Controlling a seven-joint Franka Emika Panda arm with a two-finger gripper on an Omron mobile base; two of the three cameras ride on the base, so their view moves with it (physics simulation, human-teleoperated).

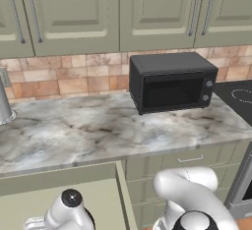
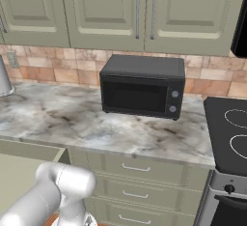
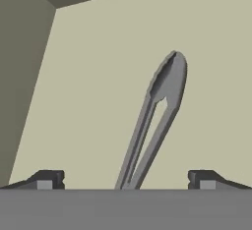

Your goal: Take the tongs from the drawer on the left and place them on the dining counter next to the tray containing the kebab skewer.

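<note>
Pale drawer (image 3: 98, 76) floor bears the tongs (image 3: 155, 121), lying unobstructed between the spread fingers (image 3: 49, 179).

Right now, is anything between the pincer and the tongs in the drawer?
Nothing visible. In the hand view the tongs lie alone on the pale drawer floor, running up between the open pincer tips, with bare floor around them.

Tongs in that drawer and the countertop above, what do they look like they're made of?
The tongs look like metal: uniform grey, thin flat arms, a dull matte sheen. The countertop looks like polished marble or a stone imitation: grey-white with dark streaky veins. Being rendered, neither is certain.
</note>
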